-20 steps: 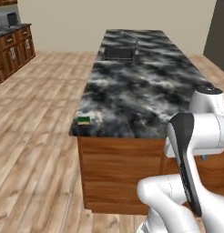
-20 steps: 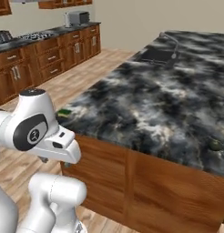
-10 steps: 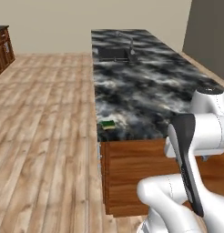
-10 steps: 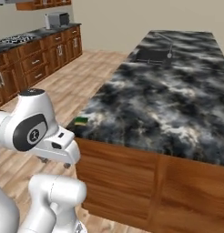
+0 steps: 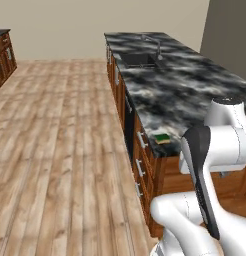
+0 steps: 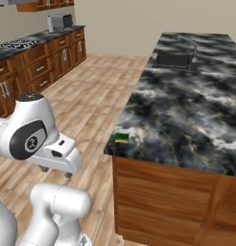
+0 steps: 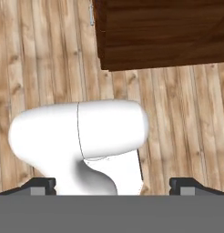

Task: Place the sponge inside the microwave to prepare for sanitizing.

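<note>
The sponge [image 5: 162, 138] [image 6: 122, 138], a small yellow block with a dark green top, lies at the near corner of the dark marble island [image 5: 185, 85] [image 6: 187, 115], right at its edge. My gripper [image 6: 55, 171] hangs folded close to the base, low and left of that corner, well apart from the sponge. In the hand view the gripper [image 7: 112, 186] points down at the wooden floor, open, its fingertips [image 7: 39, 184] far apart with nothing between them. A silver-grey box that looks like the microwave [image 6: 60, 21] stands on the far left counter.
A sink with a faucet [image 5: 140, 59] [image 6: 173, 60] is set in the island's far end. Drawers with metal handles [image 5: 141, 145] line the island's left side. Wooden cabinets with a stove top [image 6: 14, 44] run along the left wall. Open wooden floor [image 5: 60, 150] lies between them.
The base has driven and turned, so the whole scene has shifted: the island now runs lengthwise away from me and the sponge's corner is nearer. The arm holds the same folded pose.
</note>
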Controlling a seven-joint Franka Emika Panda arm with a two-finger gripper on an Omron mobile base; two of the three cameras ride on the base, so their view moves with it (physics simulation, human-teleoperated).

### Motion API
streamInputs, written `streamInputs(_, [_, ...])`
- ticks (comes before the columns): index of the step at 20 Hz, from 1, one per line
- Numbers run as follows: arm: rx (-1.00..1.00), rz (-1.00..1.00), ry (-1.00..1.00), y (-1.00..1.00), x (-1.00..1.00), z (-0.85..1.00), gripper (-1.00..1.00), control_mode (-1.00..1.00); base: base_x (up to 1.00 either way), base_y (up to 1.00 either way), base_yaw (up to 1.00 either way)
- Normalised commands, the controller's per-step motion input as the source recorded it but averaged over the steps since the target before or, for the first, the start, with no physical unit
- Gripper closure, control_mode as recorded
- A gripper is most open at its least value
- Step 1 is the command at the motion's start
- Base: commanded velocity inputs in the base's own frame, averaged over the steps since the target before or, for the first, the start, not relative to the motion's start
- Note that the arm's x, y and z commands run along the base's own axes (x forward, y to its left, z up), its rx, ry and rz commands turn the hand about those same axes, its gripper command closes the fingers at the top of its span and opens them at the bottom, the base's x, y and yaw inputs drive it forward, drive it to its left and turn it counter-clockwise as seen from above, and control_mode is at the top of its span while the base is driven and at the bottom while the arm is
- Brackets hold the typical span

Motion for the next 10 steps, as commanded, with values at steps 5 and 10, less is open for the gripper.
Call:
streamInputs(5, [0.0,0.0,0.0,0.0,0.0,0.0,-1.0,1.0,0.45,0.0,0.0])
streamInputs(10, [0.0,0.0,0.0,0.0,0.0,0.0,-1.0,1.0,0.52,-0.07,0.07])
